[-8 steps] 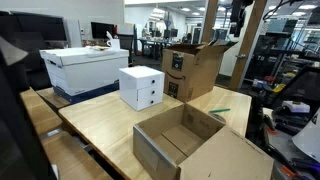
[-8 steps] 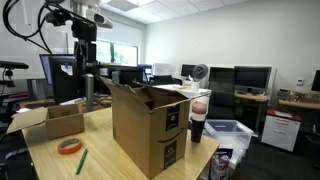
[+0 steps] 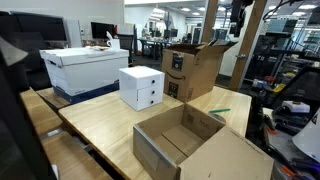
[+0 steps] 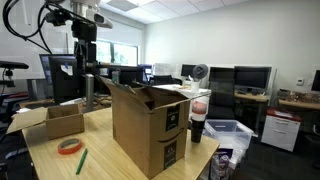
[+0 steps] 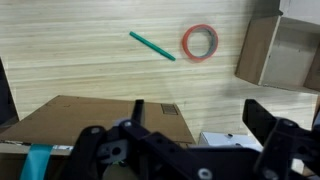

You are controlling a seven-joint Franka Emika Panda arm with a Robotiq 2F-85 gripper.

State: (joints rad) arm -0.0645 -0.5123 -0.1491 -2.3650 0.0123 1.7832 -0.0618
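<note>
You are hovering beside one tall brown cardboard box (image 4: 150, 125), which is standing on the pale wooden desk (image 3: 110, 125) with its top flaps open; what it is holding cannot be seen. Your black fingers (image 5: 262, 118) are standing wide apart and gripping nothing, just above that box's flap in the wrist view. The arm (image 4: 82, 20) is reaching up high, with the wrist pointing straight down. Beyond the box, one green pen (image 5: 152, 46) and one red tape ring (image 5: 200, 42) are lying near each other, not touching. One low open cardboard box (image 5: 255, 55) is sitting near the ring, showing bare cardboard inside. Farther off, one white three-drawer box (image 3: 141, 87) and one white lidded storage box (image 3: 85, 68) are sitting side by side.
</note>
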